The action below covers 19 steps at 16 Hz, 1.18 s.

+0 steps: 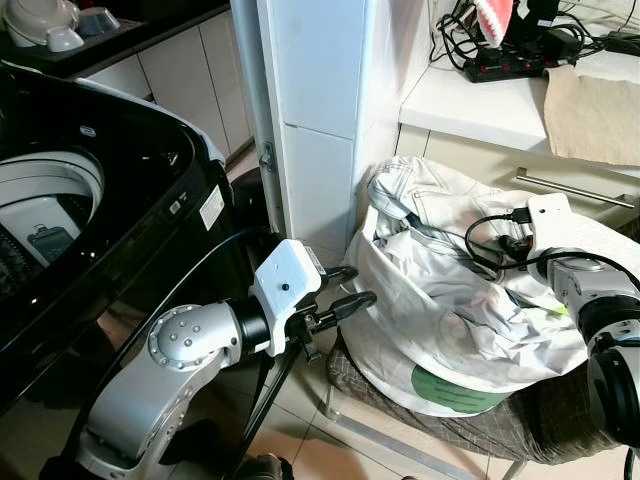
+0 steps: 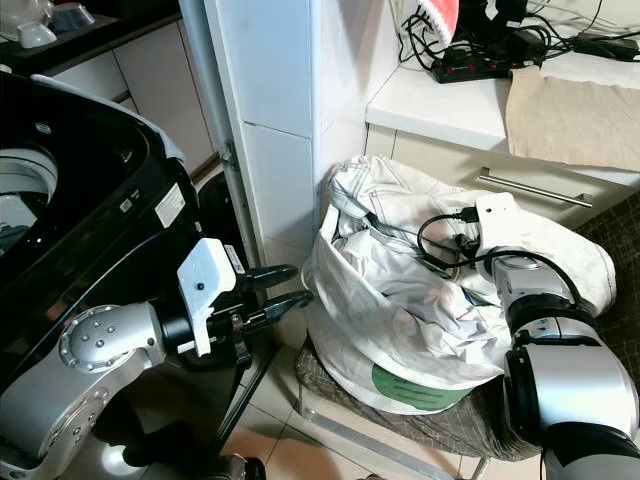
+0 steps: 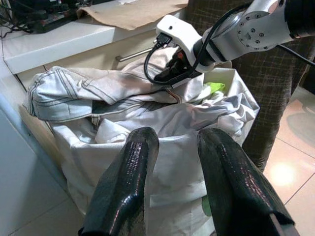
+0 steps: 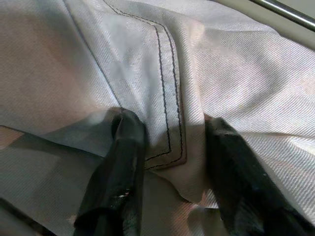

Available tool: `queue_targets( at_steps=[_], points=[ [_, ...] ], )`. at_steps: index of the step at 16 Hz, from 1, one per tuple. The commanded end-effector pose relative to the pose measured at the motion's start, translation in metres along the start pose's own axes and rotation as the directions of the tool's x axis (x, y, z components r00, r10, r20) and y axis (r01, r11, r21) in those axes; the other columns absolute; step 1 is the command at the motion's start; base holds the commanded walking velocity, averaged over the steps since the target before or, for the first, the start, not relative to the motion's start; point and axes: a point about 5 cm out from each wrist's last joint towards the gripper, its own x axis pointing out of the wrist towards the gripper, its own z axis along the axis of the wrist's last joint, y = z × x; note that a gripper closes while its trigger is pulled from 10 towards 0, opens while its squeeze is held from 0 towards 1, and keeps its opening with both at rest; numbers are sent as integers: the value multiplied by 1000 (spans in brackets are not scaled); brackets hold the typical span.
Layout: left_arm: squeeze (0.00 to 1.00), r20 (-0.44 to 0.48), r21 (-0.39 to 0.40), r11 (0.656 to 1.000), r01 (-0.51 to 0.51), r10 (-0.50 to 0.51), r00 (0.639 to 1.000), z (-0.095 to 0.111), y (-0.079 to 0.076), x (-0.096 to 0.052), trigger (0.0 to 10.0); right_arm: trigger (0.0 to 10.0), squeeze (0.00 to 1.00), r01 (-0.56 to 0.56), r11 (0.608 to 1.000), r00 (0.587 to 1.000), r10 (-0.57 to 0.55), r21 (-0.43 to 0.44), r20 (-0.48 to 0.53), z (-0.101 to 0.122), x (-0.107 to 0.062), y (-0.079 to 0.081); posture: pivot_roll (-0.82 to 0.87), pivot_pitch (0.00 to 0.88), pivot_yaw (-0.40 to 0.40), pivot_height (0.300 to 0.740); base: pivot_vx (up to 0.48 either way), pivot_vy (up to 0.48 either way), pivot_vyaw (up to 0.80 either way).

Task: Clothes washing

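Head views: white fabric laundry bag (image 1: 450, 340) stuffed with pale denim jeans (image 1: 420, 195) sits on brown checked chair (image 1: 500, 425), 3 o'clock of black top-load washer (image 1: 100, 220). Left gripper (image 1: 350, 290) open, just short of bag.

Left wrist: fingers (image 3: 128, 182) apart, empty.

Right wrist: right gripper (image 4: 172, 142) open astride a stitched denim fold, not clamped. Risk: shallow pinch slips, or bag tips off chair. Tiled floor, cabinet (image 2: 290, 120) close

No lettering can be read anywhere (the white sticker (image 1: 211, 207) on the washing machine (image 1: 110, 200) is too small).
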Motion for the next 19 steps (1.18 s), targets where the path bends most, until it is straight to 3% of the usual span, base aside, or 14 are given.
queue_targets(
  at_steps=[1, 11, 15, 17, 19],
  points=[
    [0, -10, 6, 1000, -5, 5, 1000, 0, 2, 2, 10000, 0, 0, 11, 1000, 997, -10, 7, -72, -16, -1, -5, 79, 81, 48, 740, 0, 0, 0],
    [0, 16, 10, 999, -39, 39, 999, 2, 8, 4, 10000, 0, 0, -15, 995, 1000, 15, 102, 8, -3, -1, -2, 56, 55, 35, 740, 0, 0, 0],
    [0, 76, 23, 991, -133, 131, 988, 10, 17, 3, 10000, 0, 0, -106, 978, 981, 74, 179, 177, 27, -6, -11, 47, 44, 26, 740, 0, 0, 0],
    [0, 145, 39, 969, -243, 235, 961, 21, 28, 1, 10000, 0, 0, -213, 965, 933, 155, 150, 324, 58, -21, -19, 35, 38, 28, 740, 0, 0, 0],
    [0, 199, 42, 956, -291, 277, 940, 31, 35, 0, 10000, 0, 0, -276, 956, 882, 210, 102, 422, 81, -44, -26, 18, 33, 35, 740, 0, 0, 0]
  ],
)
